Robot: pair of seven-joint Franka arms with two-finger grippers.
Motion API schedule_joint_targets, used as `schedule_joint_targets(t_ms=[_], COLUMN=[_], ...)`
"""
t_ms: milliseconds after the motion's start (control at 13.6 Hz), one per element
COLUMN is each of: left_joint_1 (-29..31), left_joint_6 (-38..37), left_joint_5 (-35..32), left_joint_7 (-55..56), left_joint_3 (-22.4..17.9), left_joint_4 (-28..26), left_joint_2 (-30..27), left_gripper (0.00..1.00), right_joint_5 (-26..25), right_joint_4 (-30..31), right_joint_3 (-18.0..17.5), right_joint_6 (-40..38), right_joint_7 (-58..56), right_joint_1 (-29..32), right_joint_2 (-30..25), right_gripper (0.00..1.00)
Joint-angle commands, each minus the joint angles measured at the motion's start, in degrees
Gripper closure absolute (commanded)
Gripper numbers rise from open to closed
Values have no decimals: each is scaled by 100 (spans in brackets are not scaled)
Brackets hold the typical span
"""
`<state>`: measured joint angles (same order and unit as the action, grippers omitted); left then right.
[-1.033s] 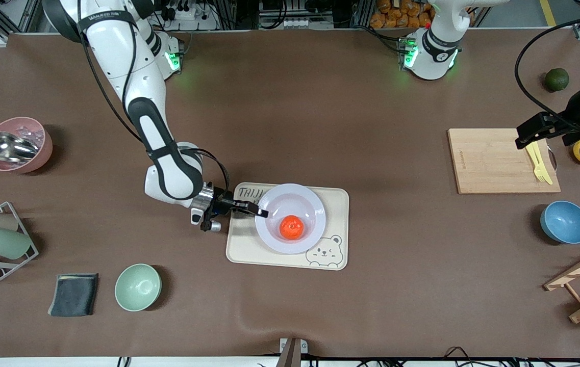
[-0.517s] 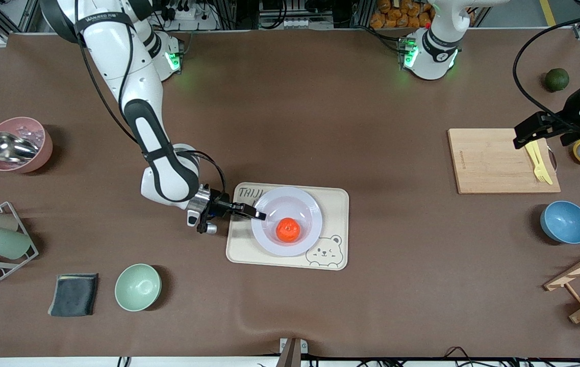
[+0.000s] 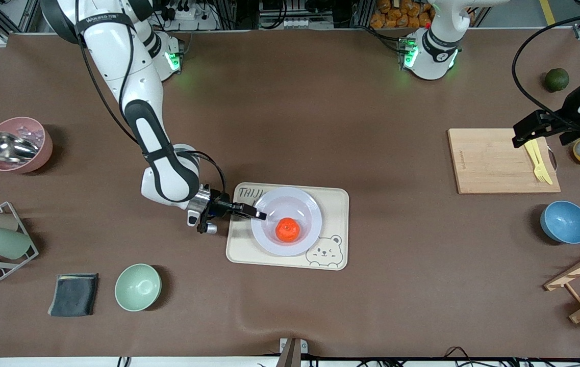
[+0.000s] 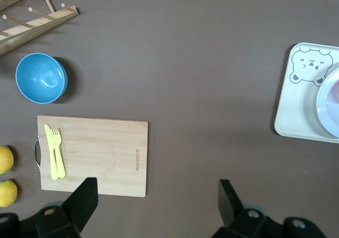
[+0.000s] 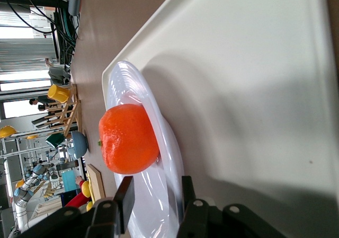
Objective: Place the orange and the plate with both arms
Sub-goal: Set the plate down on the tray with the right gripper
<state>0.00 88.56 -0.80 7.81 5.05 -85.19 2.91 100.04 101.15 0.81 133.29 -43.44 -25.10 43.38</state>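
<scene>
On the table (image 3: 290,112), the plate (image 3: 306,206) sits on the cream bear tray (image 3: 338,224), and the orange (image 3: 288,229) lies in the plate's hollow, a little nearer the front camera than its middle. The right tool (image 3: 258,214) is low at the plate's edge toward the right arm's end of the table; its fingers (image 5: 124,201) are opening to let go of the plate's rim. Farther from the camera, toward the left arm's end, the left tool (image 4: 156,195) hangs with fingers apart over the wooden cutting board (image 3: 488,160), which carries a yellow fork (image 3: 538,160); that arm waits.
</scene>
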Motion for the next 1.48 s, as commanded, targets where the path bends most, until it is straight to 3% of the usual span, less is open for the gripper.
schedule_joint_targets(t_ms=[0, 443, 738, 1033, 1181, 1402], left_joint_1=[27, 18, -8, 9, 9, 0], left_joint_6=[-23, -111, -120, -146, -233, -269], left_joint_5=[80, 54, 89, 89, 89, 89], left_joint_7=[10, 62, 71, 45, 62, 62], left_joint_3=[14, 14, 23, 23, 23, 23], left_joint_4=[-33, -41, -59, -76, -68, -50], left_joint_2=[-150, -159, -159, -133, -150, -168], left_gripper=[0, 0, 0, 0, 0, 0], right_joint_5=[33, -406, -1213, -1706, -2223, -3408], right_joint_4=[-105, -78, -105, -105, -96, -105], right_joint_3=[-46, -46, -46, -37, -37, -46], right_joint_6=[22, 39, 31, -31, -31, -153], right_joint_7=[11, 493, 1459, 1874, 2346, 3375], right_joint_1=[75, 172, 180, 330, 365, 488], right_joint_2=[74, 74, -66, -206, -355, -672], right_gripper=[56, 54, 51, 51, 51, 47])
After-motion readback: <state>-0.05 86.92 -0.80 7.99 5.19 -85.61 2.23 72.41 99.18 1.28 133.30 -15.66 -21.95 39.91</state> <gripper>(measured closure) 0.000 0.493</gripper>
